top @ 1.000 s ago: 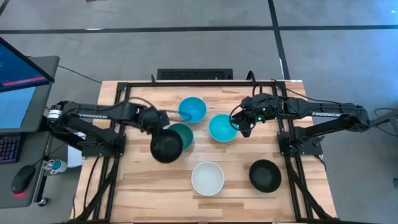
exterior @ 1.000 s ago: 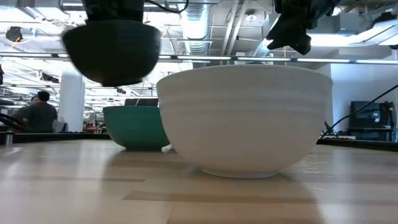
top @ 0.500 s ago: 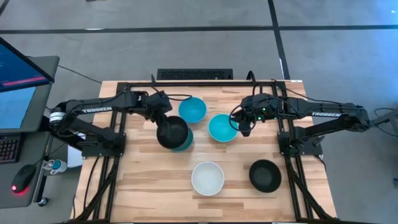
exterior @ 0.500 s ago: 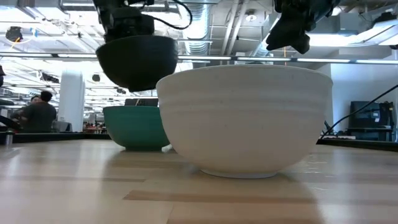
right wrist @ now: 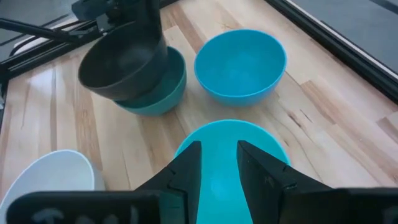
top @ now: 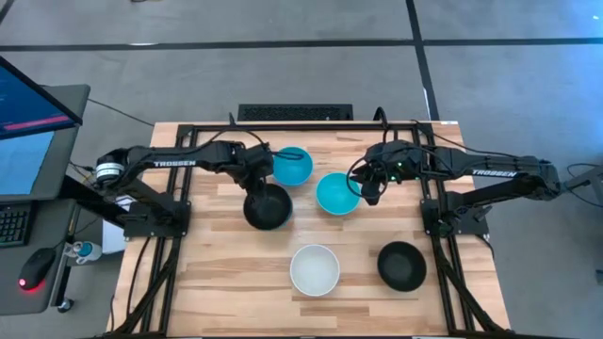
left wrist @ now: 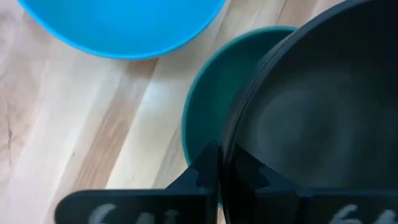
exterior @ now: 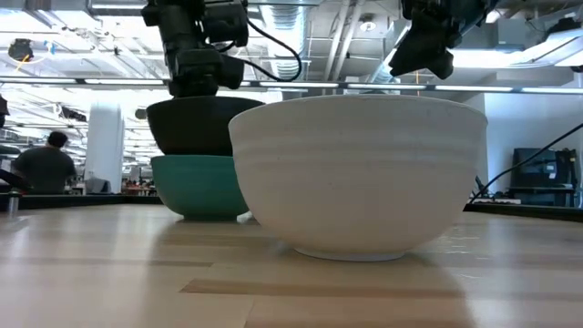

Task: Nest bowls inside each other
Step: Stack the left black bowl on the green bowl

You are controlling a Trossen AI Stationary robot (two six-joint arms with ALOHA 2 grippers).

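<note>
My left gripper (top: 256,176) is shut on a black bowl (top: 268,208) that sits in the mouth of the dark teal bowl (exterior: 196,187), near the table's middle. The blue bowl (top: 293,165) stands just beyond them. The cyan bowl (top: 336,194) is to their right. My right gripper (right wrist: 219,158) hovers open above the cyan bowl's right rim, touching nothing. The white bowl (top: 314,269) and the second black bowl (top: 401,266) stand near the table's near edge. My left gripper pinches the black bowl's rim (left wrist: 227,146) on its far-left side, one finger inside the bowl and one outside. The fingers (left wrist: 202,171) come from above, slanting in from the left. The bowl rests inside the dark teal bowl (left wrist: 205,112), slightly tilted.
A black metal frame (top: 283,125) runs along the table's far edge and down both sides. Bare wood lies at the near left of the table (top: 217,282). People and desks show in the room beyond in the low view.
My left gripper has carried the black bowl toward the table's right and a little toward the far edge, then down. The bowl was lifted clear beside the dark teal bowl and now sits in it. The gripper has kept its hold on the rim.
</note>
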